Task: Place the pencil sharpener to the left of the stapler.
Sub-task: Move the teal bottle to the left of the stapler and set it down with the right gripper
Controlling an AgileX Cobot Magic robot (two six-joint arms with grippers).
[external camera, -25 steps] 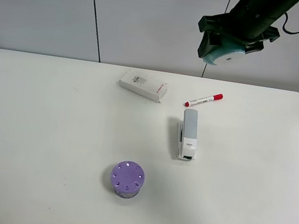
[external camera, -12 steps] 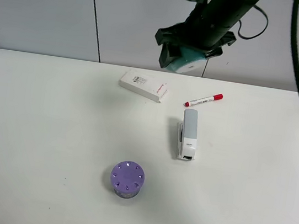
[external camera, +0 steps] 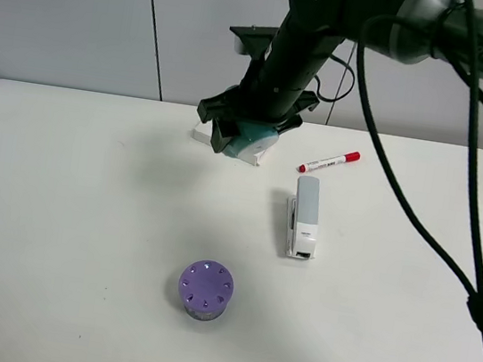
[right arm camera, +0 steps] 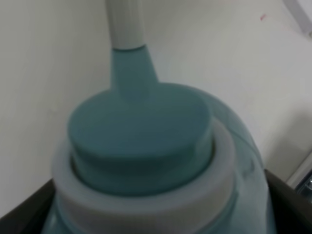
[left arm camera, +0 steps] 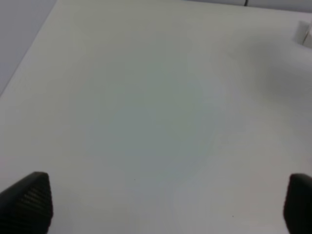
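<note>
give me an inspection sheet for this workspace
surface: white table, no spills seen
job's things: small teal pencil sharpener held in the air, overlapping the flat white box in the high view; long grey-and-white stapler lying on the table
clutter: flat white box, red-capped white marker, purple cylinder with holes on top
grippers: right gripper shut on the sharpener; left gripper open, holding nothing
cables: black cables hanging at the right
surroundings: pale panelled wall

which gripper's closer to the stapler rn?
Right. The right gripper, holding the pencil sharpener, is just beyond and to the left of the stapler in the high view. The left gripper is outside that view, and its wrist camera shows no stapler.
</note>
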